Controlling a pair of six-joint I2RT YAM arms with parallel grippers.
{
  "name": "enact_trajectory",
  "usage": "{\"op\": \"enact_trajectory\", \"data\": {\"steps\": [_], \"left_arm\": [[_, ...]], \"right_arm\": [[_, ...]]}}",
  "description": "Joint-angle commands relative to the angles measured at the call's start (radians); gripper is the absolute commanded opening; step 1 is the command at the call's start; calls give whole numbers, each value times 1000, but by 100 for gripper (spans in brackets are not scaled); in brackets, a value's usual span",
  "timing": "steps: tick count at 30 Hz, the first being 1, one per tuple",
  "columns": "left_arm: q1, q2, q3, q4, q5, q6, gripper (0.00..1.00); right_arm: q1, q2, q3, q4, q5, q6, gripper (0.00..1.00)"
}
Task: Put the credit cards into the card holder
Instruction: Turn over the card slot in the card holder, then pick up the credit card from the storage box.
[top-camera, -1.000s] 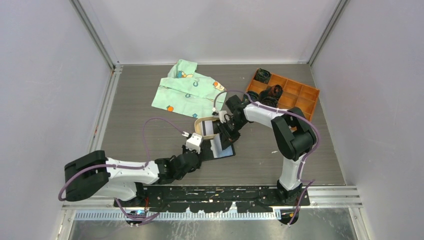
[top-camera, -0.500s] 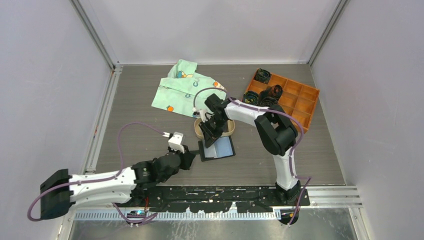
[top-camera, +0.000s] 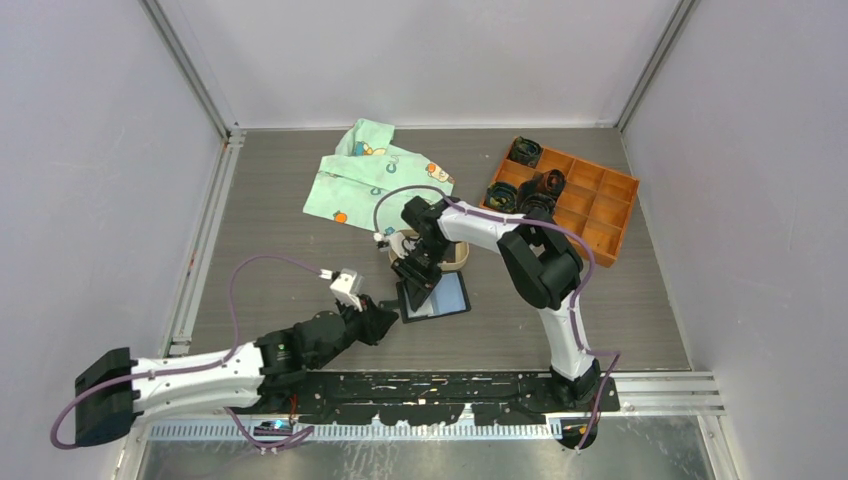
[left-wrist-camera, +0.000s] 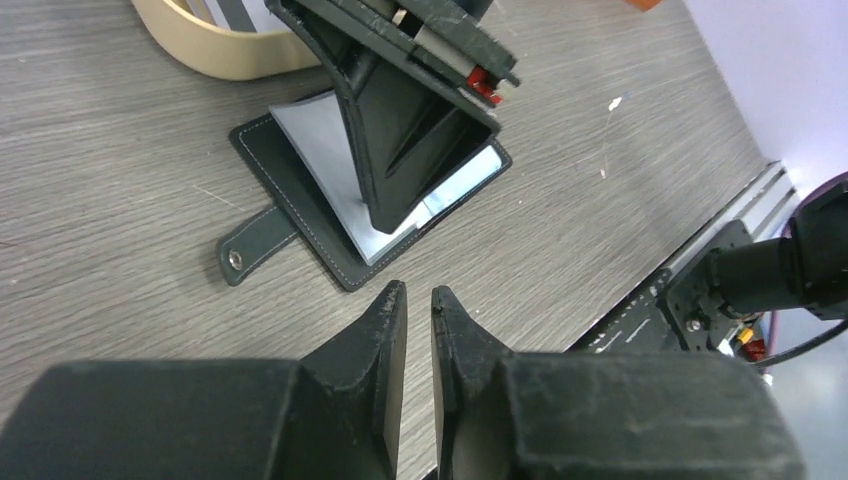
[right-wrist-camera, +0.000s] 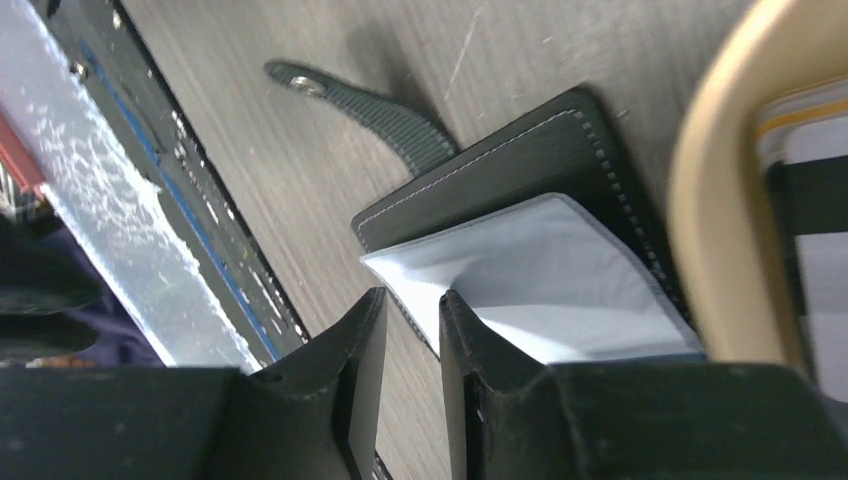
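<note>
The card holder (top-camera: 450, 298) lies open on the table, its black leather (right-wrist-camera: 500, 165) around a greyish inner pocket (right-wrist-camera: 560, 280), snap tab (left-wrist-camera: 250, 250) out to the side. My right gripper (top-camera: 418, 288) is down on it with jaws almost together and nothing between them (right-wrist-camera: 412, 300); one fingertip (right-wrist-camera: 470, 320) rests on the pocket's raised edge. Its fingers (left-wrist-camera: 410, 150) cover the middle of the holder in the left wrist view. My left gripper (left-wrist-camera: 418, 292) is shut and empty, just short of the holder's near edge (top-camera: 383, 320). Credit cards (right-wrist-camera: 815, 170) lie in the tan oval tray.
The tan oval tray (top-camera: 458, 256) stands right behind the holder, also seen in the left wrist view (left-wrist-camera: 215, 55). A green child's shirt (top-camera: 375, 180) lies at the back. An orange compartment box (top-camera: 600, 195) with black coils is at the back right. The metal rail (top-camera: 450, 385) runs along the near edge.
My left gripper has drawn back from the holder's left edge toward the near left. My right gripper has shifted left over the tray and come down onto the open holder.
</note>
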Motion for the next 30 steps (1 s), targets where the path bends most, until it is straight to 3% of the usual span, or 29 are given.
{"op": "enact_trajectory", "data": {"steps": [1, 9, 15, 23, 25, 30], "left_arm": [[13, 155, 49, 255, 21, 28, 16], [76, 437, 124, 475, 99, 11, 10], [101, 486, 127, 493, 88, -12, 10], [179, 456, 93, 536, 193, -107, 11], [213, 410, 94, 493, 237, -115, 18], [339, 270, 152, 264, 357, -102, 50]], "right_arm": [[2, -63, 27, -96, -89, -139, 32], [-80, -76, -15, -31, -65, -88, 33], [-113, -125, -25, -26, -69, -92, 33], [-191, -196, -36, -19, -51, -99, 32], [-215, -233, -33, -22, -40, -113, 32], [-277, -357, -46, 10, 2, -124, 32]]}}
